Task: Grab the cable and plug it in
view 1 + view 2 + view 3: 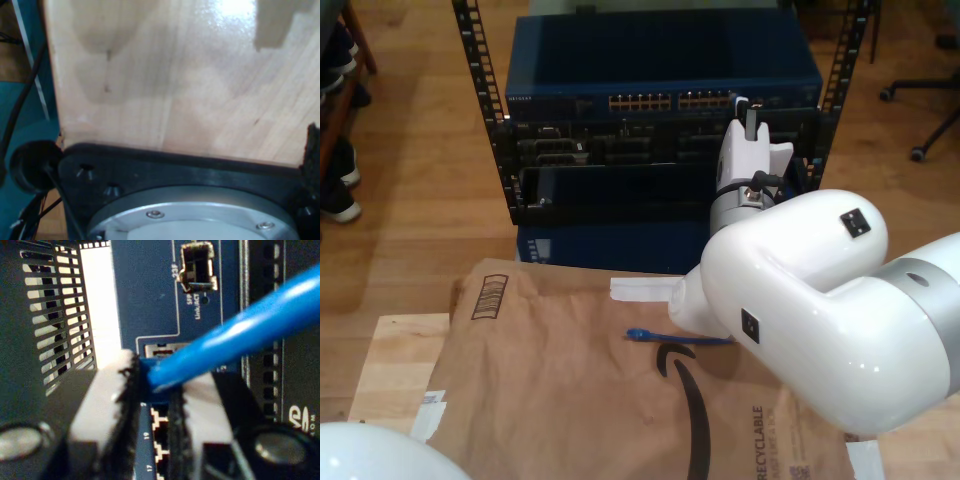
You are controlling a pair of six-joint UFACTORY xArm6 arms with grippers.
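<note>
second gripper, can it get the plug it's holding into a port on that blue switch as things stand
Probably yes: my second gripper is shut on the cable right at the blue switch, open ports just behind, nothing between.

Light wood bench (395,365), brown cardboard sheet (560,400) flat on it, taped at its edges. Blue cable (675,338) end lies on the cardboard.

Bright blue cable (235,340); navy switch (665,70) with pale ports; black rack (495,110); brown paper (570,380) printed black; white arm (820,300); tan wood table (175,75).
</note>
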